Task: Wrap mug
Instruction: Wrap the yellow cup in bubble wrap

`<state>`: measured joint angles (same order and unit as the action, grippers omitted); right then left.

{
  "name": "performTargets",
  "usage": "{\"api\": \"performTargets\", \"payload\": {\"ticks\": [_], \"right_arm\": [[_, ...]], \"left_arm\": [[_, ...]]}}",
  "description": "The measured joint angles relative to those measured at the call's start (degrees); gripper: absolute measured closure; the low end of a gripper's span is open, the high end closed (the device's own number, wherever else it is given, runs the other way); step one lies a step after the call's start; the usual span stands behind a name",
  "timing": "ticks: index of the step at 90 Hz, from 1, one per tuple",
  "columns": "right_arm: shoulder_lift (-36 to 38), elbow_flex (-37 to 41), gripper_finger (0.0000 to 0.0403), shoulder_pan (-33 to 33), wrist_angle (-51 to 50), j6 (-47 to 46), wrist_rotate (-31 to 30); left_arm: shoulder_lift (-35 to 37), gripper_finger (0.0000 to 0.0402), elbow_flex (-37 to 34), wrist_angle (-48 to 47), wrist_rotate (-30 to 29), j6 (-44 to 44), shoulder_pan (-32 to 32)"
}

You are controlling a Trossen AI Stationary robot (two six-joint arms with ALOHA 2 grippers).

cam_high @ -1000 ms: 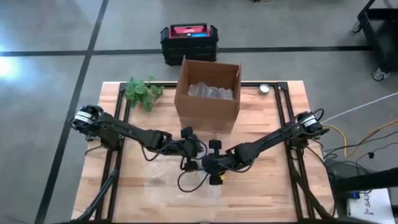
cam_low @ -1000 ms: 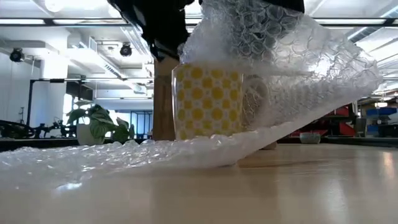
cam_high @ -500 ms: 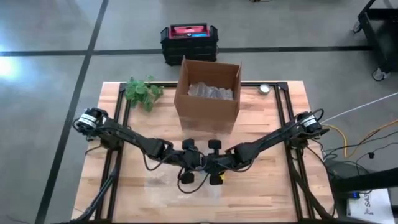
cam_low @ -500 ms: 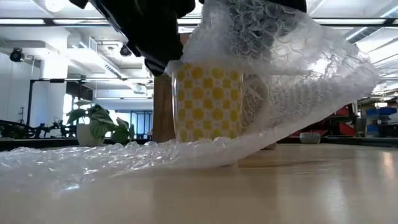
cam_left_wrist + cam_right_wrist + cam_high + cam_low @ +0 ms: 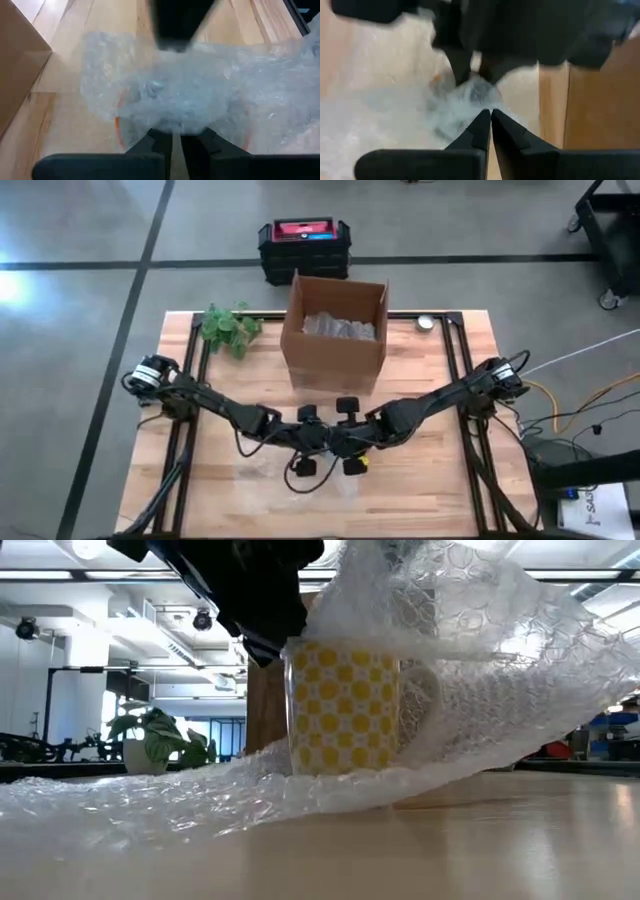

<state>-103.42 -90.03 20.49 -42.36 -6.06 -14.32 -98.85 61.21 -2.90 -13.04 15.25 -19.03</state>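
Note:
A white mug with yellow dots (image 5: 345, 705) stands upright on the wooden table, under a sheet of clear bubble wrap (image 5: 470, 670). The wrap runs beneath the mug, rises on its right and drapes over its top; another part lies flat toward the table's left (image 5: 110, 805). Both grippers meet above the mug: my left gripper (image 5: 320, 442) comes from the left, my right gripper (image 5: 336, 442) from the right, both shut. From above the arms hide the mug. In the low view the wrap hides the right gripper. My left gripper (image 5: 174, 137) is shut on the bubble wrap where it lies over the mug's top (image 5: 175, 120), coming from the table's left and slanting down. One layer or several, I cannot tell. My right gripper (image 5: 490, 117) pinches a bunched part of the wrap (image 5: 480, 95) over the mug between its two fingertips, coming from the table's right. The wrap hangs from there down the mug's right side to the table.
An open cardboard box (image 5: 335, 330) with more wrap inside stands just beyond the grippers. A green plant (image 5: 228, 328) sits at the far left, a small round thing (image 5: 426, 323) at the far right. A black case (image 5: 305, 245) lies on the floor beyond the table.
My left gripper has moved toward the table's front, up to the mug's top and the right gripper. The mug has slid slightly to the right. The wrap on its right side has shifted to the right, and the part left of the mug has been drawn up against it.

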Motion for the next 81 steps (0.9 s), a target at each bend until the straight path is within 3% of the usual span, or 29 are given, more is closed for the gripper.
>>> {"api": "performTargets", "payload": {"ticks": [12,42,65,81], "right_arm": [[-2.6,2.9,0.04,-0.5,3.9,-0.5,6.5],[-7.4,6.9,0.0401,-0.7,8.9,-1.8,6.5],[-7.9,7.3,0.0401,-0.9,8.3,-3.0,6.8],[-7.8,7.3,0.0401,-0.9,8.5,-3.3,6.8]], "left_arm": [[0.1,0.038,0.0,-0.1,0.1,0.0,0.0],[1.9,0.038,-0.2,-0.9,0.2,0.9,0.1],[10.5,0.038,-0.2,-6.1,0.8,3.2,-0.5],[14.8,0.038,-0.7,-14.9,-5.0,5.0,-1.1]]}}
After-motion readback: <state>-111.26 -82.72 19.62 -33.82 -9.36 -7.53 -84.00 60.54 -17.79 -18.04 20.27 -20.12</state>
